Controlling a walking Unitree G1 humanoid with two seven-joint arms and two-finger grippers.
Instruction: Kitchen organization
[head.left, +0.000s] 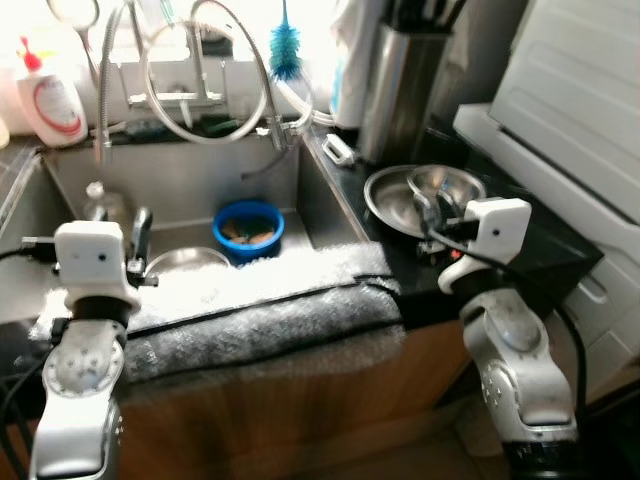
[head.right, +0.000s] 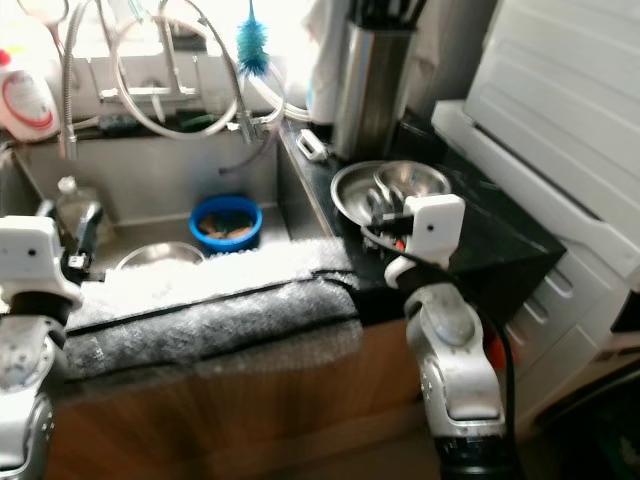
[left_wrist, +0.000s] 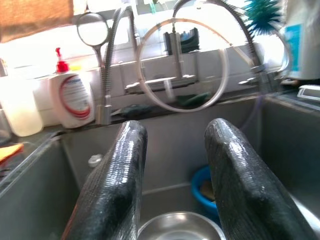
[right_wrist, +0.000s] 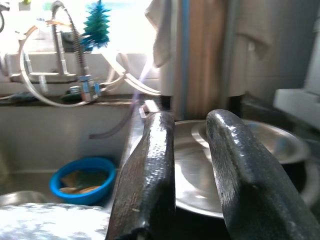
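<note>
Right wrist view, right hand (right_wrist: 190, 150) open, facing steel bowls (right_wrist: 260, 150)

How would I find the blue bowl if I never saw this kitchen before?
Look into the steel sink below the window. The blue bowl sits on its floor toward the right wall, just behind the shiny metal bowl. It is the one bright blue, round dish down there, with brownish scraps inside.
</note>
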